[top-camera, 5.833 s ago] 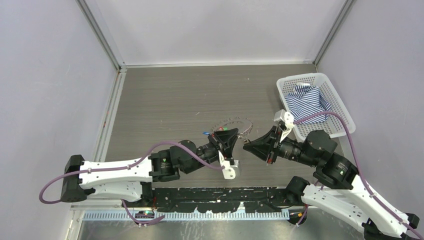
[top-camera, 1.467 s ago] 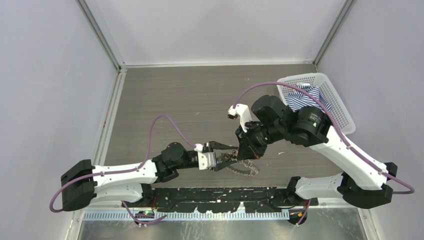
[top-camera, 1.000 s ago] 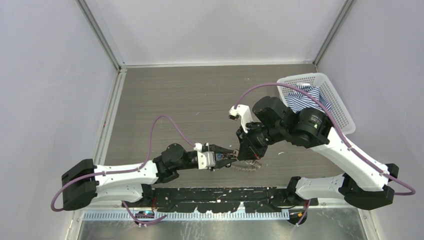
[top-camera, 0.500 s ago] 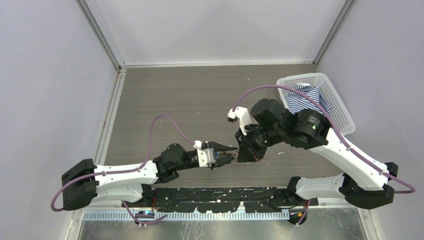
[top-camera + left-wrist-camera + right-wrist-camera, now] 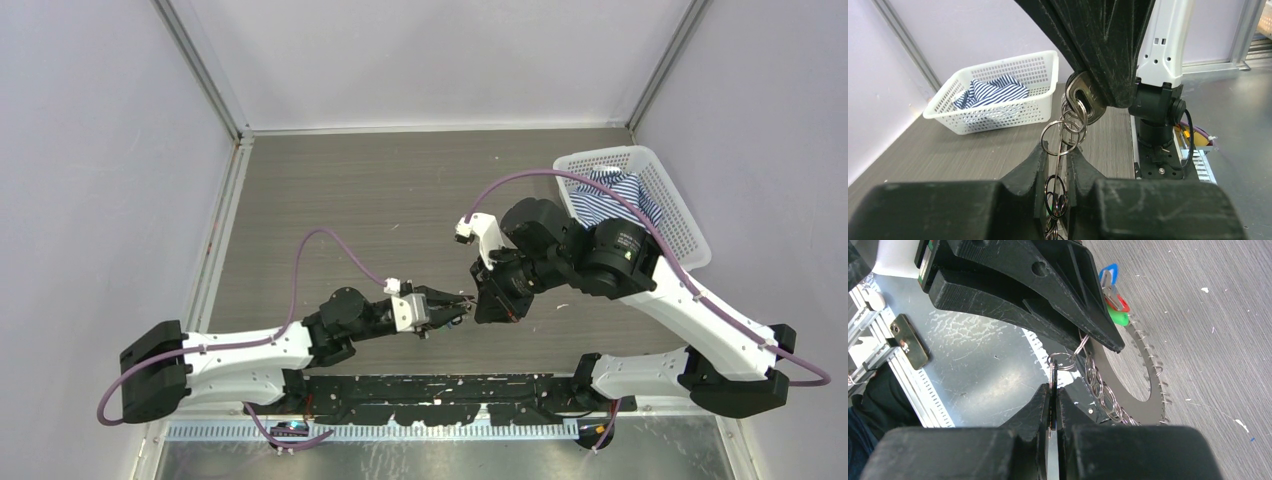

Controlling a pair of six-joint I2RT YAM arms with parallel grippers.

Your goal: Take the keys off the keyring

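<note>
The keyring [image 5: 1147,390] is a dark toothed ring hanging in the air between my two grippers, with a chain of small split rings [image 5: 1098,385] along it. The top view hides it under the grippers. Blue [image 5: 1109,275], red [image 5: 1118,303] and green [image 5: 1118,318] keys hang at its far side. My left gripper [image 5: 1060,150] [image 5: 462,299] has its fingers shut on the keyring's thin edge and small rings [image 5: 1064,131]. My right gripper [image 5: 1053,387] [image 5: 487,303] is shut on a silver key [image 5: 1087,100], seen edge-on between its fingers, which comes down from above in the left wrist view.
A white basket [image 5: 690,235] [image 5: 998,107] holding a striped cloth [image 5: 610,195] stands at the table's right side. The black rail [image 5: 440,385] with the arm bases runs along the near edge, just below both grippers.
The left gripper's jaws have narrowed onto the keyring. The keyring, which hung partly in sight a second ago, is now hidden between the grippers. The right gripper stays shut.
</note>
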